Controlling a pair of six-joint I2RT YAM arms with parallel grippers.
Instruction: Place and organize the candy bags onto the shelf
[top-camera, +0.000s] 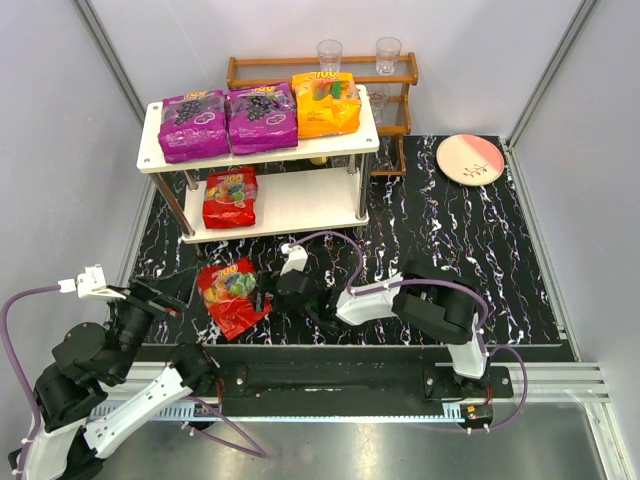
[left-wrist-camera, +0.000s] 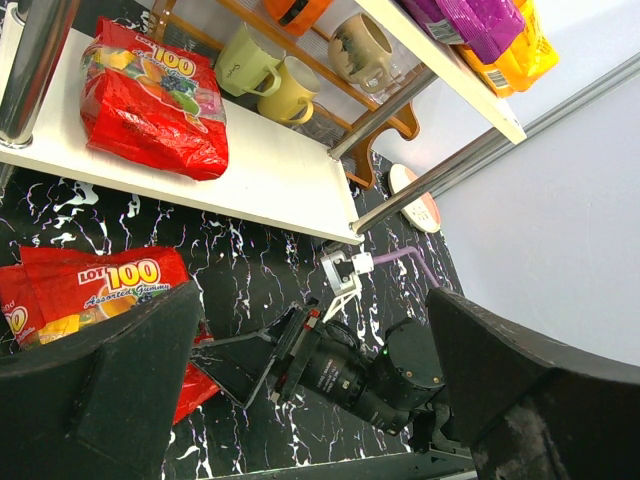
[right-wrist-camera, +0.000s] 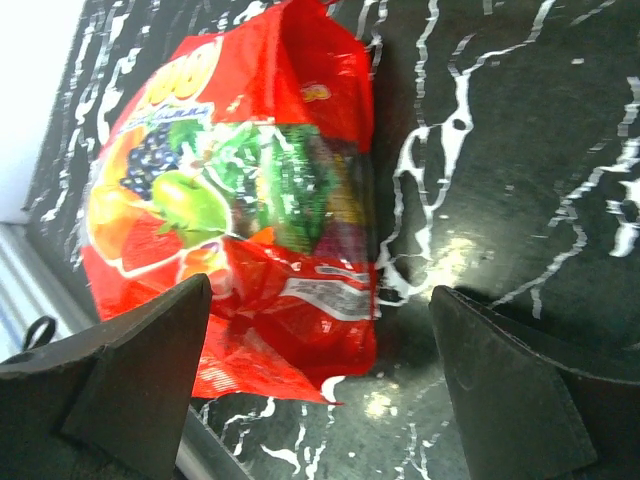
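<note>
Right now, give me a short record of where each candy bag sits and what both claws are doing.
top board, white two-tier metal-legged shelf: two purple glossy plastic bags, one orange glossy plastic bag
lower board: one red glossy plastic bag
black marbled table: second red bag, lying flat
left claw: open, empty
right claw: open, empty, aimed at second red bag

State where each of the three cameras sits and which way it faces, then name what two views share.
Top external: above and behind the bases, looking down on the white shelf and table; the left gripper and right gripper both show.
Left wrist: high over the table, facing the shelf's lower board and the right gripper; its own fingers fill the bottom corners.
Right wrist: looking down on the loose red candy bag; its own fingers sit at the bottom corners.
Shared: both wrist views show that loose red candy bag.
</note>
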